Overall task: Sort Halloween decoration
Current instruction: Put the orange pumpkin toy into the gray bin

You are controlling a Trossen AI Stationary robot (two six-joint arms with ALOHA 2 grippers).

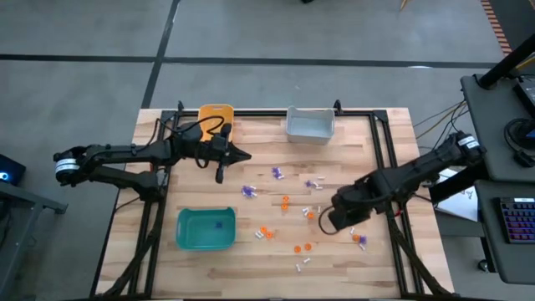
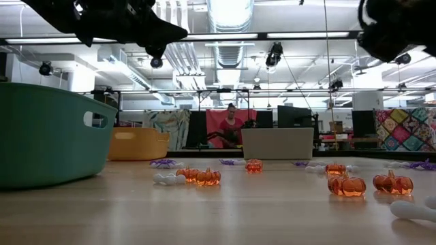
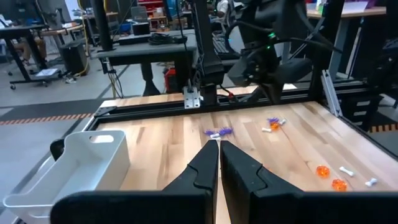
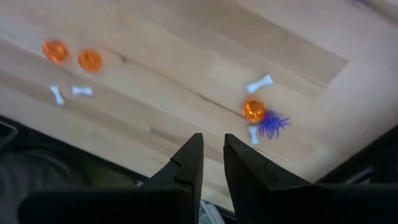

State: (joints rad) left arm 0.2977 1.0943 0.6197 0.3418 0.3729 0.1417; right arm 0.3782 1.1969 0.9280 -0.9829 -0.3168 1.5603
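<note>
Right, you're between picks: trinkets lie scattered over the middle and 4 o'clock part of the bench (image 1: 251, 267), and neither claw carries anything that you can see. Your right claw (image 1: 328, 222) hovers at about 4 o'clock from the bench centre, jaws a narrow slit apart with bare wood showing between them. Just ahead of it sits a tight cluster: an orange pumpkin (image 4: 253, 111) touching a purple spider (image 4: 272, 124), with white bones (image 4: 259, 83) beside them. Next, I'd judge, you need to line up on one piece and drop straight down, because that cluster is crowded and a sloppy close could grab two colours. The right arm reaches in from 3 o'clock, elbow bent, wrist tipped down at the wood. Your left claw (image 1: 242, 156) is fully closed and empty, held level at 11 o'clock, near the orange-yellow bin (image 1: 216, 114). The teal bin (image 1: 205, 228) waits at 8 o'clock, the grey bin (image 1: 310, 125) at 1 o'clock.
</note>
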